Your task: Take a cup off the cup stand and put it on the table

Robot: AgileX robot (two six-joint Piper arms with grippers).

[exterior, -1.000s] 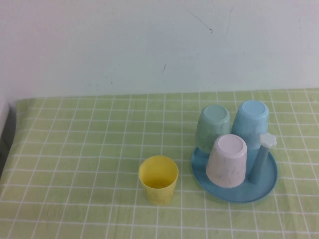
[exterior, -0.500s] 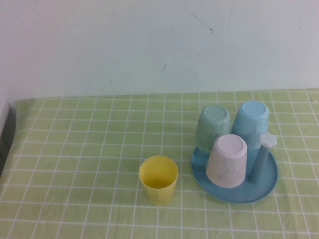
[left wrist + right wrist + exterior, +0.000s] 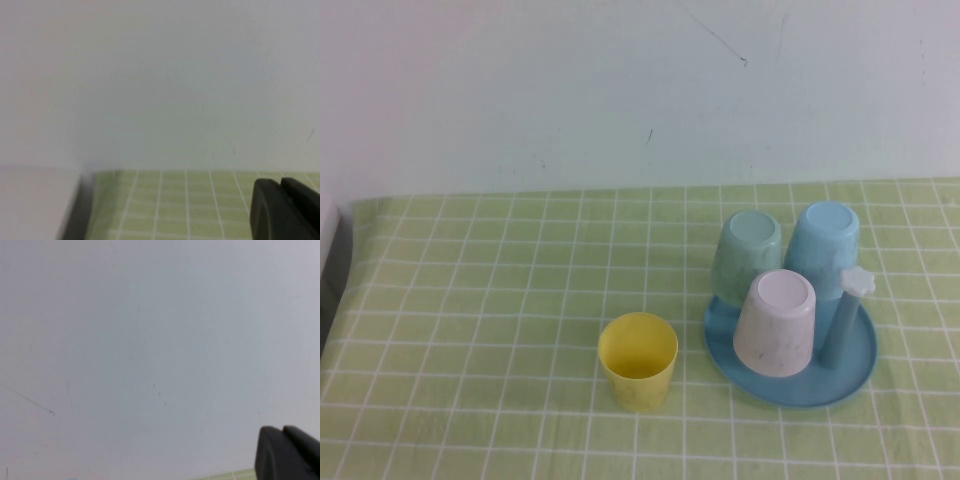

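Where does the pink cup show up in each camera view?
High view: pink cup upside down at the front of the blue stand.
Left wrist view: not in it.
Right wrist view: not in it.
Shared landmark: green checked cloth.

My table [image 3: 470, 300] has a light green cloth with white lines that make squares. The cup stand [image 3: 860, 365] is blue, and its post has a white flower top. On it sits a pale pink cup [image 3: 776, 322] with tiny specks, a mint green cup [image 3: 747, 256] and a light blue cup [image 3: 823, 248]. A yellow cup [image 3: 638, 361] stands on the cloth. The wall [image 3: 620, 90] is whitish. My left claw [image 3: 282, 210] and right claw [image 3: 286, 454] are black.
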